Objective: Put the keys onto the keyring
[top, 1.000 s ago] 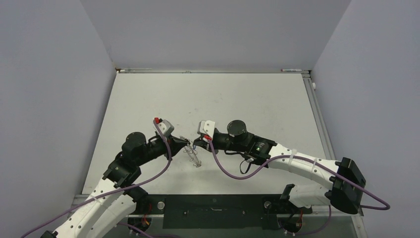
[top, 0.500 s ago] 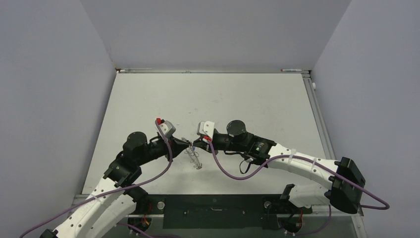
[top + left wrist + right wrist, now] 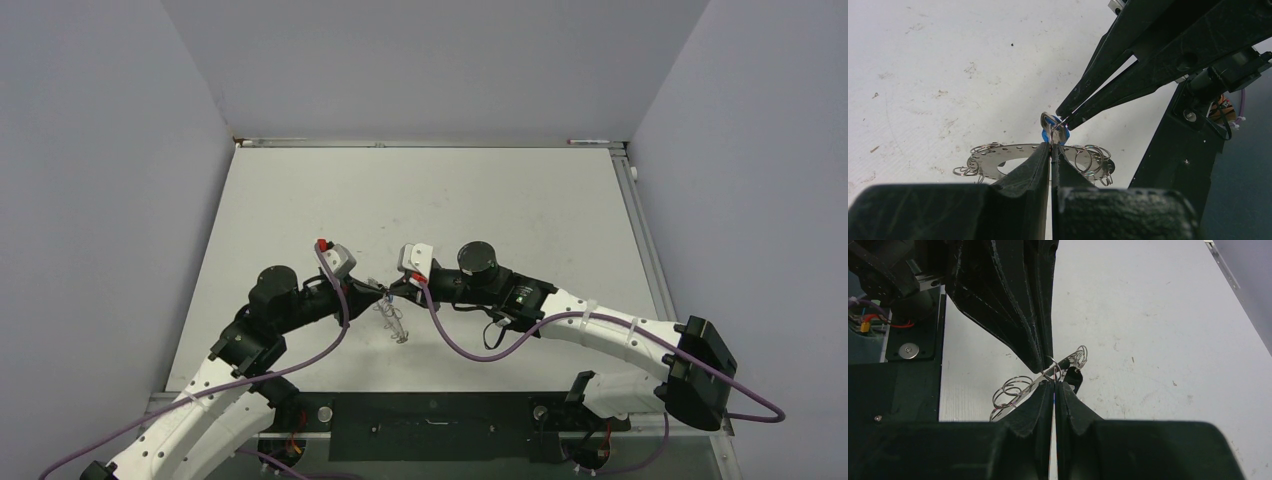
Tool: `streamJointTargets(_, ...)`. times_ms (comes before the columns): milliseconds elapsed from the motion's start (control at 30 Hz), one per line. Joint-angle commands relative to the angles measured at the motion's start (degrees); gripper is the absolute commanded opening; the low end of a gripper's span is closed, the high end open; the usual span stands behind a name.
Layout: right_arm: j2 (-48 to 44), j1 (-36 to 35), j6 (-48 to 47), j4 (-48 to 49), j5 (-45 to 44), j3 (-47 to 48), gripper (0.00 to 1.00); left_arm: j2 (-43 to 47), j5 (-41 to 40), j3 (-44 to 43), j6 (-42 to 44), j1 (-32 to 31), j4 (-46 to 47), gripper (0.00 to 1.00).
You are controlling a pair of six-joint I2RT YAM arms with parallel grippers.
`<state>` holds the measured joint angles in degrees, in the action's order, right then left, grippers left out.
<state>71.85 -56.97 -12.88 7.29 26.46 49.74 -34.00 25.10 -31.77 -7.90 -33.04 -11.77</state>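
Keyring [image 3: 998, 156]: a flat grey band with small holes and wire loops [image 3: 1087, 159] along its edge. It is held at the rim between the two arms, over the near middle of the worktop [image 3: 500, 200]. It is lifted clear of the worktop.
Blue-headed key [image 3: 1046, 135]: right at the rim of the keyring, just beyond the left tips, with a small silver loop above it.
Black-headed key [image 3: 1074, 378]: a dark head among the wire loops, just beside the right tips.
Left fingers [image 3: 1033, 165]: pressed together, pinching the keyring's rim.
Right fingers [image 3: 1035, 405]: pressed together, with a sliver of blue between the pads. This appears to be a grip on a thin wire loop of the keyring, and the tips meet the left ones almost point to point.
Arms: both reach inward from the near edge, and purple cables [image 3: 455, 345] loop along them.
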Motion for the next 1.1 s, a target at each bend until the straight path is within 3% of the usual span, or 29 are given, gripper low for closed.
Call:
streamJointTargets(0,0.18,0.54,0.04,4.53,1.65,1.68,0.05,0.07,1.70,-1.89,-0.49,-0.36,4.74,0.00)
streamJointTargets(1067,0.56,2.06,2.25,4.22,-0.29,1.72,0.05,0.35,2.67,-1.72,-0.52,-0.45,5.27,0.00)
